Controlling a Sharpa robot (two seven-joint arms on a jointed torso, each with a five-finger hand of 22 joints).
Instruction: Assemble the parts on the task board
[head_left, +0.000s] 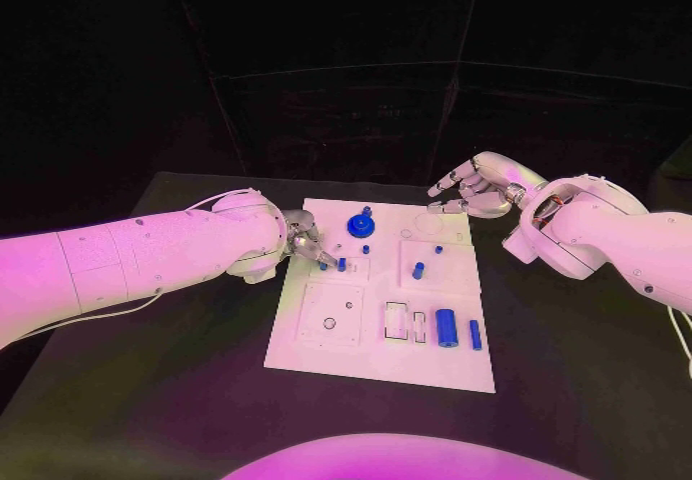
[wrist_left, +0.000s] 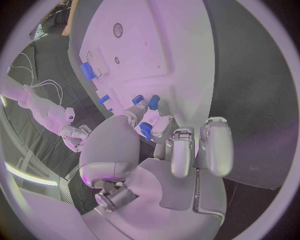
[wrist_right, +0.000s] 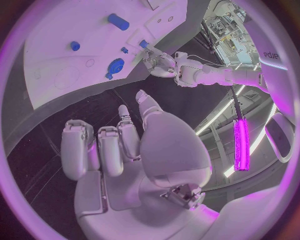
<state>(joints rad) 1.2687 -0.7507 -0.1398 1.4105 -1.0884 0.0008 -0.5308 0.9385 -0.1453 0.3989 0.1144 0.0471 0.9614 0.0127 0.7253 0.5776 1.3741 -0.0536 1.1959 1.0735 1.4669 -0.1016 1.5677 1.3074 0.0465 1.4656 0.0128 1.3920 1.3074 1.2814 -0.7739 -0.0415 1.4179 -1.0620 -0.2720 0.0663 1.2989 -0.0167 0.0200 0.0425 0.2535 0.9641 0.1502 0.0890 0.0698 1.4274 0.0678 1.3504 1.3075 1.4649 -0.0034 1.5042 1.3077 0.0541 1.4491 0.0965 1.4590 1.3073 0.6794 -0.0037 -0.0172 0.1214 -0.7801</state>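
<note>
On the black table (head_left: 173, 400) lies one white task board (head_left: 378, 355), its long side running away from the robot. Blue parts counted on it in the head view: one round disc with a knob (head_left: 359, 226) near the far edge; one small peg (head_left: 366, 249) just nearer than the disc; one short peg (head_left: 418, 269) right of centre, with one smaller blue piece (head_left: 438, 249) beyond it; one large cylinder (head_left: 447, 324) lying in the near right area; one thin bar (head_left: 475, 334) lying just right of that cylinder, apart from it. Near the left edge of the board, two further small blue pieces (head_left: 340, 264) stand at the fingertips of the left hand.

Left hand (head_left: 304, 246) is at the board's left edge with fingers curled downward. The left wrist view shows its fingertips (wrist_left: 139, 107) touching one blue piece (wrist_left: 154, 102), with another beneath the fingers; whether it actually grips a piece cannot be told.

Right hand (head_left: 472, 187) hovers beyond the board's far right corner, well clear of the parts. Its fingers (wrist_right: 100, 150) are loosely bent and apart, and nothing is in them
</note>
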